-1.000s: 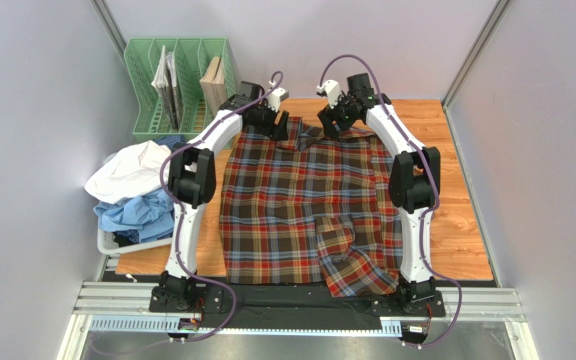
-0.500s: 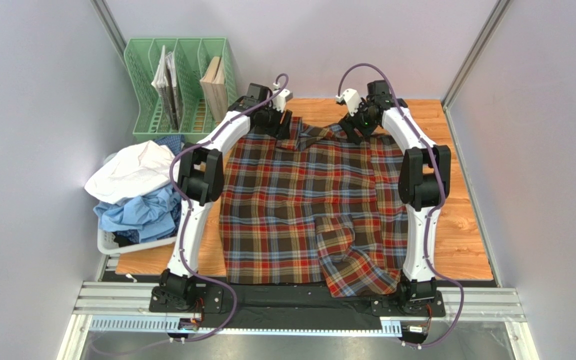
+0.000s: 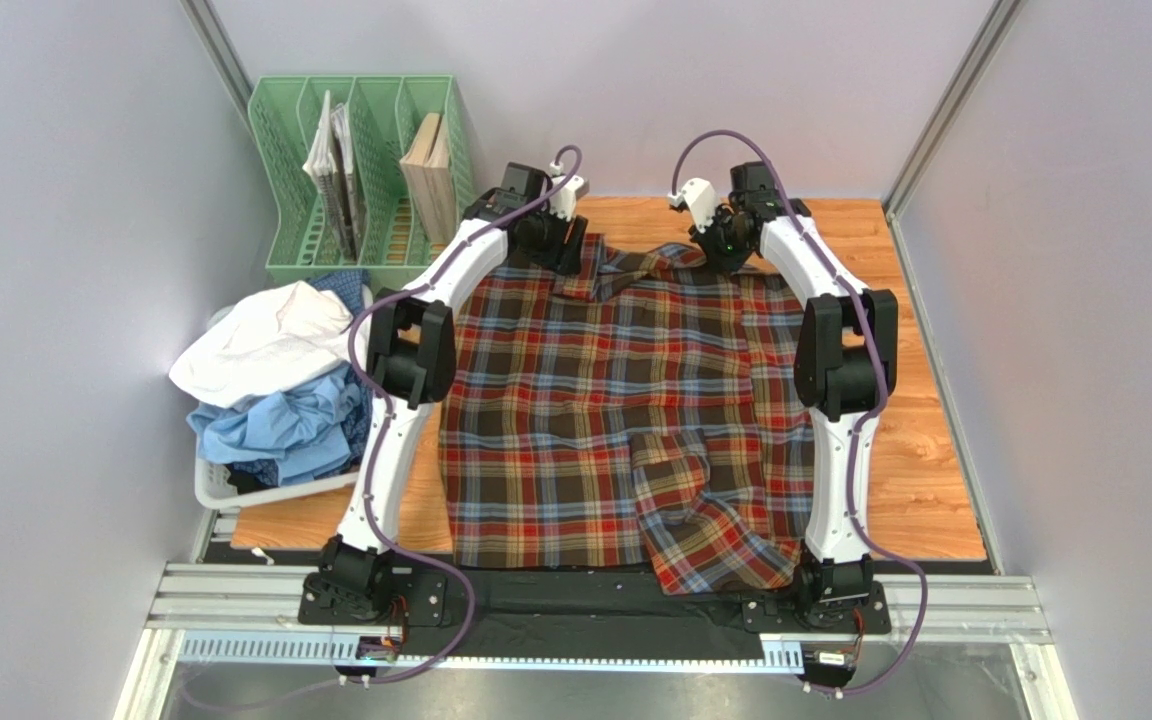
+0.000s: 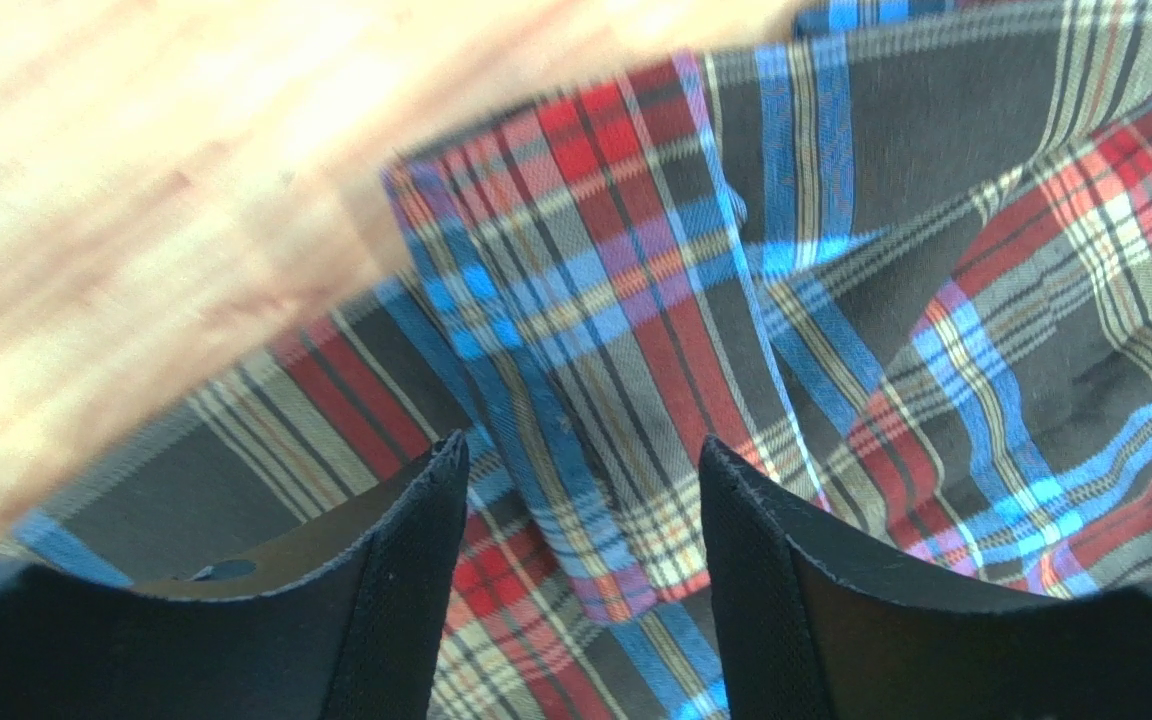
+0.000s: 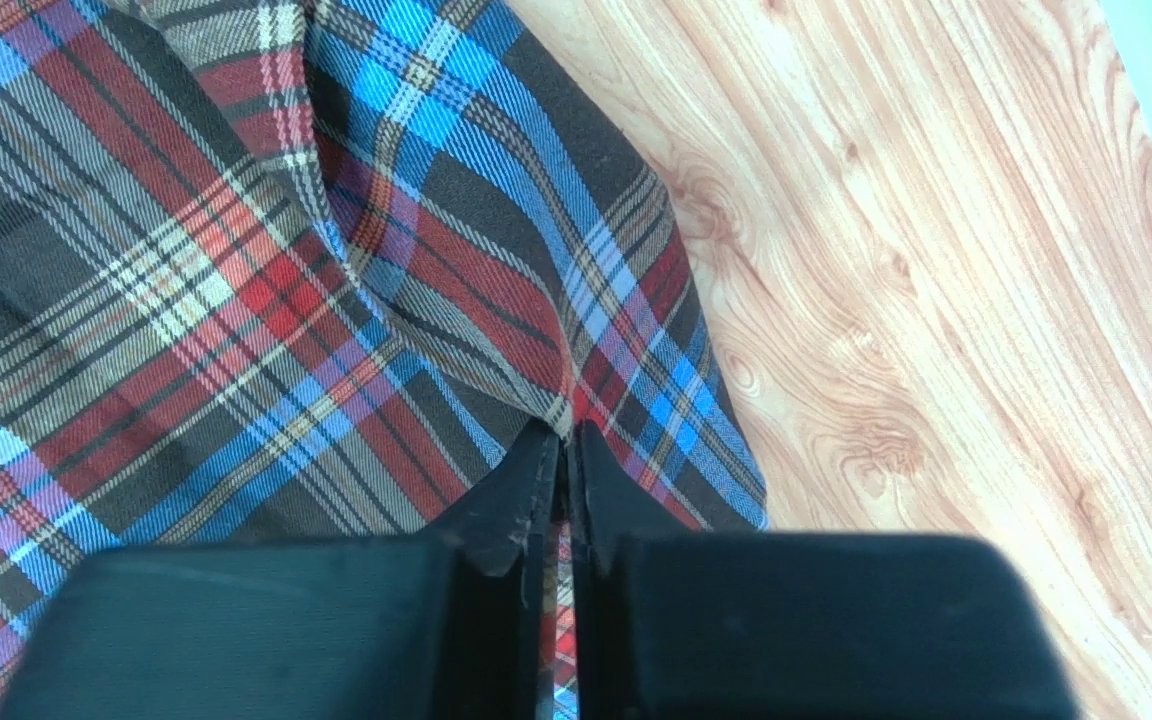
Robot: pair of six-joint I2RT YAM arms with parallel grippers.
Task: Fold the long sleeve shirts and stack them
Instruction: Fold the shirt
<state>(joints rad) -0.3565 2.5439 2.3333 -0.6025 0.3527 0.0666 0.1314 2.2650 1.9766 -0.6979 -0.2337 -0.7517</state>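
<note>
Left gripper [image 4: 582,450]: jaws apart; you find the tartan shirt [image 4: 612,315] flap at 12 o'clock.
Right gripper [image 5: 567,438]: pinches a shirt fold.

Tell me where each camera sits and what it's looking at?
Top external: high behind the robot, looking down at the red, brown and blue tartan cloth shirt on the wooden table; left arm and right arm show.
Left wrist: looks down past open jaws at the shirt's folds.
Right wrist: looks down past jaws shut on the shirt's edge.
All share that shirt.
</note>
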